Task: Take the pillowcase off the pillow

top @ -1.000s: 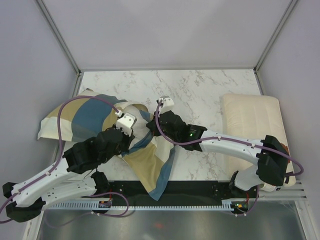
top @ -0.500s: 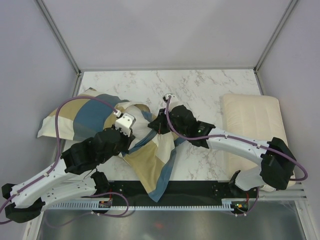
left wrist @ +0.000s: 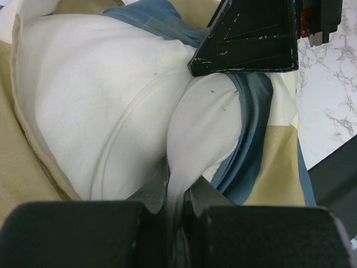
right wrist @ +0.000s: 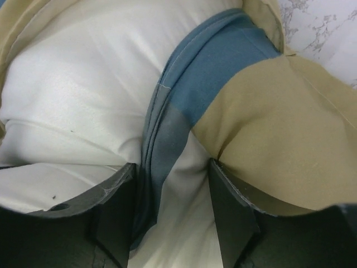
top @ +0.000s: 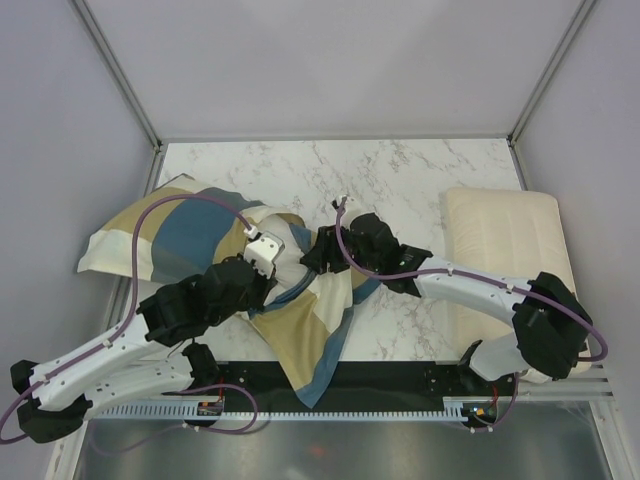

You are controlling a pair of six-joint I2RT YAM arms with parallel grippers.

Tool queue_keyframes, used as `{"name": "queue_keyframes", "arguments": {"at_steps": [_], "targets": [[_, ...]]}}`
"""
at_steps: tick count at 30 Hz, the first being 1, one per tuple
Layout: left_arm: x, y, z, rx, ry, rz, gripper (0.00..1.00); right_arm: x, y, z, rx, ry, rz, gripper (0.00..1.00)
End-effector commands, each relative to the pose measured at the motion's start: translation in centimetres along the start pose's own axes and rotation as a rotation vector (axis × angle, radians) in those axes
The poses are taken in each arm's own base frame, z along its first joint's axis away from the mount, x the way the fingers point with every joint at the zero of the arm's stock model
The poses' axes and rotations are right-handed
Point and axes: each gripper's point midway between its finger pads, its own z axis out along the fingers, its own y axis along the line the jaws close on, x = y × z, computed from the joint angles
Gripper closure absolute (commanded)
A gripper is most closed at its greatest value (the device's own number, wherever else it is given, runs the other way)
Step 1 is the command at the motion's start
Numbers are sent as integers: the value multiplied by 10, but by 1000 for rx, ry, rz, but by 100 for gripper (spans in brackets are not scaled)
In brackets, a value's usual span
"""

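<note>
My left gripper [left wrist: 175, 195] clenched on pillow [left wrist: 83, 100] corner; right gripper [right wrist: 170, 184], at its 3 o'clock, spread astride pillowcase [right wrist: 268, 128] hem. Risk: I close, catching pillow too.

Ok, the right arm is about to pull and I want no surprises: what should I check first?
1. The left gripper clamped on the plump off-white pillow: ok.
2. The right gripper closed on the blue, tan and cream fabric pillowcase: not ok, jaws apart.
3. Pillowcase's steel-blue hem between the right fingers: ok.
4. Only pillowcase in that gap: not ok, white fabric sits there too.
5. Pillowcase sliding freely at the pillow's far end: cannot tell.
</note>
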Motion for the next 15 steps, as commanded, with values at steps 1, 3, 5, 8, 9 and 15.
{"name": "queue_keyframes", "arguments": {"at_steps": [1, 3, 5, 8, 9, 15], "targets": [[-14, 27, -5, -125, -73, 16, 98, 67, -67, -14, 254, 199, -16, 38], [-13, 28, -5, -126, -72, 17, 98, 65, -68, -18, 265, 179, -6, 41], [-12, 28, -5, -129, -73, 15, 98, 58, -62, -23, 254, 150, 23, 53], [-10, 30, -5, -137, -71, 14, 98, 48, -52, -32, 228, 108, 45, 94], [-10, 30, -5, -138, -73, 13, 98, 48, -53, -36, 236, 106, 52, 100], [-7, 29, -4, -129, -69, 16, 98, 31, -39, -58, 207, 55, 61, 87]]}}
